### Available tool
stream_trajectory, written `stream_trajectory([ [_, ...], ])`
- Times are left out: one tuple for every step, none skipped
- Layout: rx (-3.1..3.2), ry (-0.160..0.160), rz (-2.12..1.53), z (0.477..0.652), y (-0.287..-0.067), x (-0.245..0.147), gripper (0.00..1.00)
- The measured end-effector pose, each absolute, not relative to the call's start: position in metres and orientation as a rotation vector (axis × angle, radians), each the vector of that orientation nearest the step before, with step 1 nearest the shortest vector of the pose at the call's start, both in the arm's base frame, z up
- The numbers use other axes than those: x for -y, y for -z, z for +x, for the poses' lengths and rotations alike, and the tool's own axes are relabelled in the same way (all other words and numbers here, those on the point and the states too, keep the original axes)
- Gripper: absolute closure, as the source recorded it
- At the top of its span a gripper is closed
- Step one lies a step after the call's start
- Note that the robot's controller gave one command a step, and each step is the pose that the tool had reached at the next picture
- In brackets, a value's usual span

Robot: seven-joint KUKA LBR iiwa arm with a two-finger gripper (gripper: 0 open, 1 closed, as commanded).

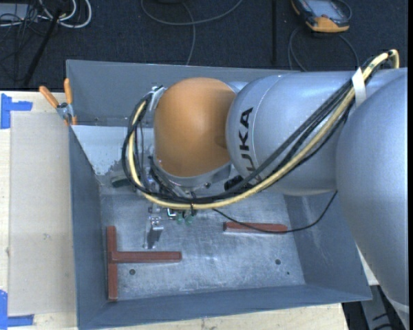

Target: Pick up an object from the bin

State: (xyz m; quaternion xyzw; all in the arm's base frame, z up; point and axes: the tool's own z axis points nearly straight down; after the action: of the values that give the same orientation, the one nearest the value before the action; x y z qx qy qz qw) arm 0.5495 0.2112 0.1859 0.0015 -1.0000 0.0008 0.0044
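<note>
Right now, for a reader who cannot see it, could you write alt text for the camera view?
A robot arm with an orange wrist cover reaches from the right into a grey metal bin, its hand low over the floor. A red-brown T-shaped piece lies at the lower left, close to the hand; a thin red-brown stick lies to the right.

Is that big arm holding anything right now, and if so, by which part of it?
Nothing, it seems: the gripper hangs bare over the floor of the bin, beside the red-brown T-shaped piece and apart from it.
</note>
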Motion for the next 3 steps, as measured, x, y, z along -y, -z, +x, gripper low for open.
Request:
stream_trajectory([
  [3.14,0.0,-0.002,0.552,-0.19,-0.21,0.0],
  [3.142,0.001,0.107,0.535,-0.126,-0.192,0.0],
  [3.131,-0.003,0.117,0.52,-0.102,-0.182,0.0],
])
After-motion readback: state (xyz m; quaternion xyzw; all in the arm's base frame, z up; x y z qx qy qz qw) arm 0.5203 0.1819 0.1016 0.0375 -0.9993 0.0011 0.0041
